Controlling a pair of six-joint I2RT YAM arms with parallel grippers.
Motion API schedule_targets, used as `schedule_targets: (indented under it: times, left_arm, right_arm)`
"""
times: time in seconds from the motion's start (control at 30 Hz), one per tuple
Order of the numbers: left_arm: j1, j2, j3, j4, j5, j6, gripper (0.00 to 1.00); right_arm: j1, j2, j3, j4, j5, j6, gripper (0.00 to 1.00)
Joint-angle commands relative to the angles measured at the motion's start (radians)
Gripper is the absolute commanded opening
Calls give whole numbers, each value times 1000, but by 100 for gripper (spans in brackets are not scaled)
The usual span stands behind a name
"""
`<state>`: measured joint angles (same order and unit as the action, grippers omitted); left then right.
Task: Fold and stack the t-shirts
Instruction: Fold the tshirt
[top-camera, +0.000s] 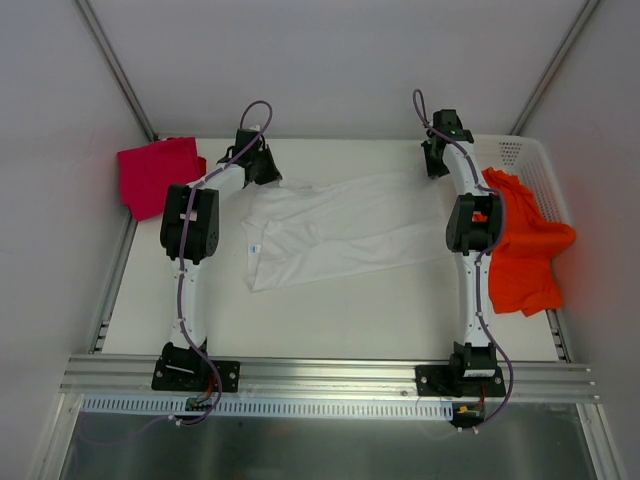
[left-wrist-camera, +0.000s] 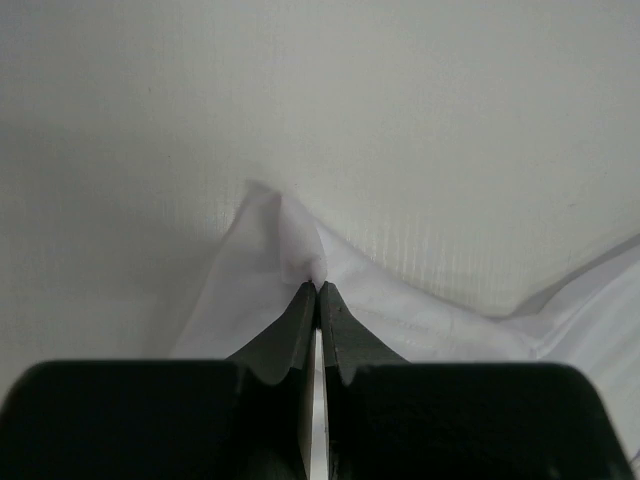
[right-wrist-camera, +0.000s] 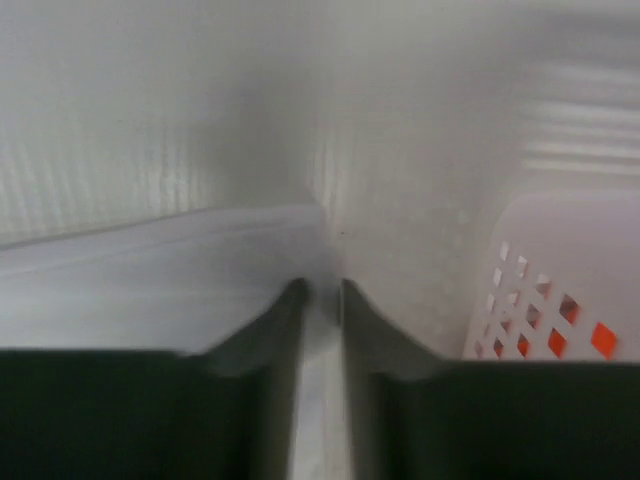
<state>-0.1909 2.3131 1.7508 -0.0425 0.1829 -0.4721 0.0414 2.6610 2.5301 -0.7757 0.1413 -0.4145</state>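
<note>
A white t-shirt (top-camera: 340, 230) lies spread and rumpled across the middle of the table. My left gripper (top-camera: 272, 176) is at its far left corner. In the left wrist view, the left gripper (left-wrist-camera: 318, 287) is shut on a pinched peak of the white t-shirt (left-wrist-camera: 285, 235). My right gripper (top-camera: 432, 166) is at the shirt's far right corner. In the blurred right wrist view, the right gripper (right-wrist-camera: 320, 288) has its jaws a narrow gap apart at the edge of the white t-shirt (right-wrist-camera: 150, 280). A magenta-red t-shirt (top-camera: 155, 175) lies at the far left. An orange t-shirt (top-camera: 525, 250) hangs over the basket.
A white lattice basket (top-camera: 535, 165) stands at the far right, close beside the right gripper, and its wall (right-wrist-camera: 540, 290) shows orange through the holes. Grey walls close in the back and both sides. A metal rail (top-camera: 330, 375) runs along the near edge.
</note>
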Motion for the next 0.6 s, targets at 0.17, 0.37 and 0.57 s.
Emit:
schedule_targets:
  times: [0.17, 0.37, 0.57]
  left_arm:
    - [-10, -77, -10, 13, 30, 4, 0]
    - [-10, -86, -13, 13, 33, 20, 0]
    - [-12, -135, -16, 4, 46, 50, 0]
  right_arm:
    - [-8, -13, -52, -21, 95, -46, 0]
    - [-11, -95, -131, 52, 104, 8, 0]
    - [6, -222, -211, 81, 119, 8, 0]
